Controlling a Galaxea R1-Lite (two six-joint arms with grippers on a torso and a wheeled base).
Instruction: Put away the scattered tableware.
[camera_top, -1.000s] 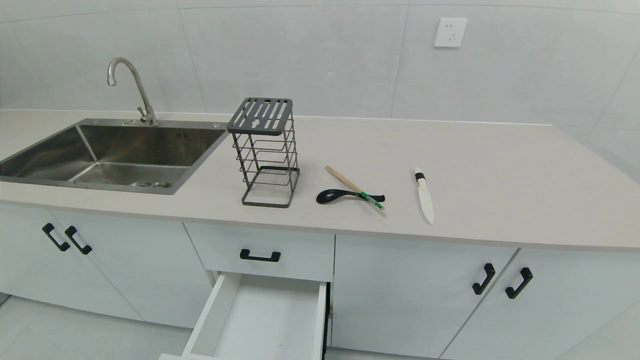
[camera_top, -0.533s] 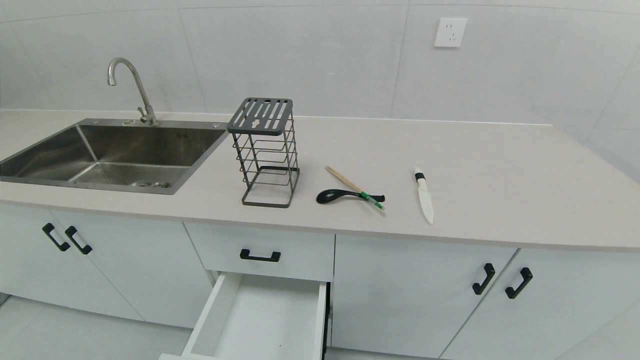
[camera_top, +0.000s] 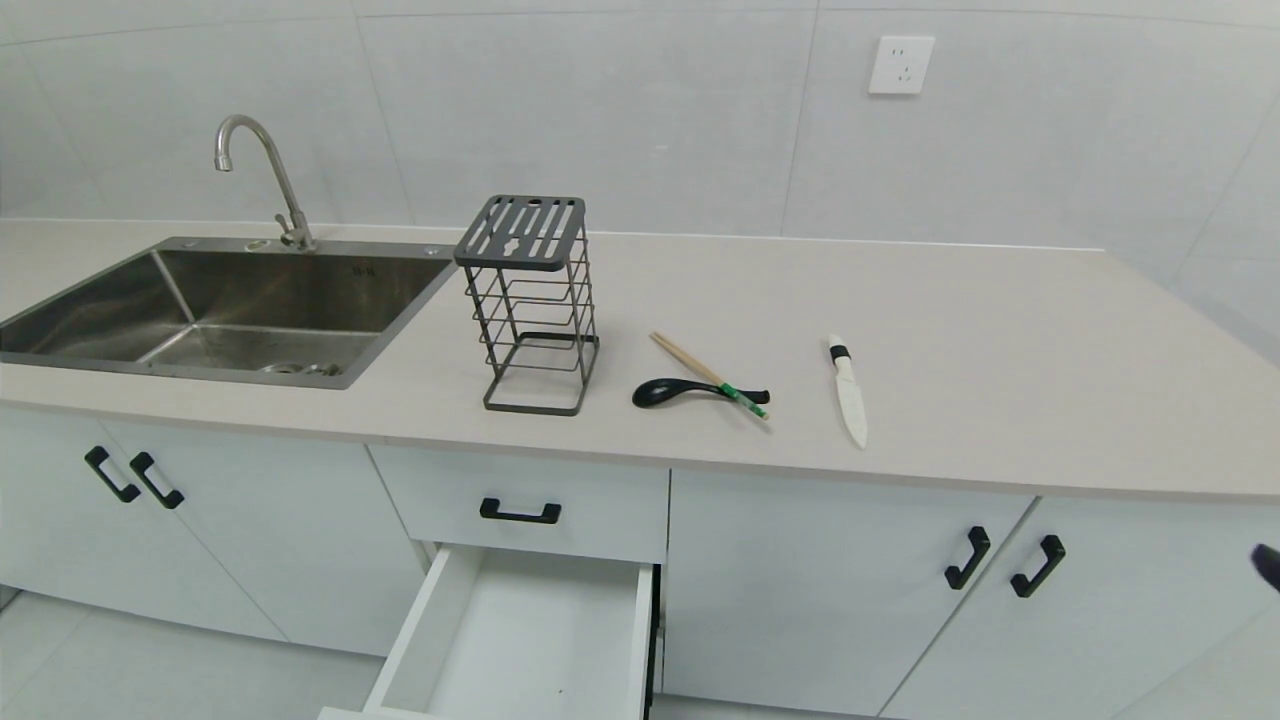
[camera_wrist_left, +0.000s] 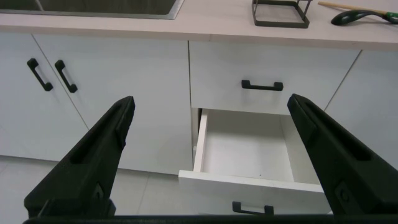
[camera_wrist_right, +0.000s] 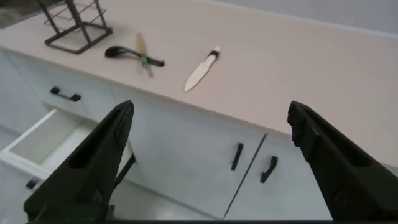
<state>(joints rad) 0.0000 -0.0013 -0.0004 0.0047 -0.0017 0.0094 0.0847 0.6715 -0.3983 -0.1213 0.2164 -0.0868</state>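
Tableware: spoon (camera_top: 665, 391), chopsticks (camera_top: 705, 372) and knife (camera_top: 848, 388) are laid on counter (camera_top: 1000, 380), right of rack (camera_top: 532, 300); spoon is crossed by chopsticks.
Left gripper (camera_wrist_left: 210, 102): spread wide, nothing held, faced toward open drawer (camera_wrist_left: 249, 149).
Right gripper (camera_wrist_right: 210, 107): spread wide, nothing held.

Open drawer (camera_top: 520, 640) cut off below, sink (camera_top: 330, 290) cropped at left, edge sliver perhaps right gripper (camera_top: 1268, 566)

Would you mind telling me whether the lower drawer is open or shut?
Open: the lower drawer is pulled out, its white inside showing.
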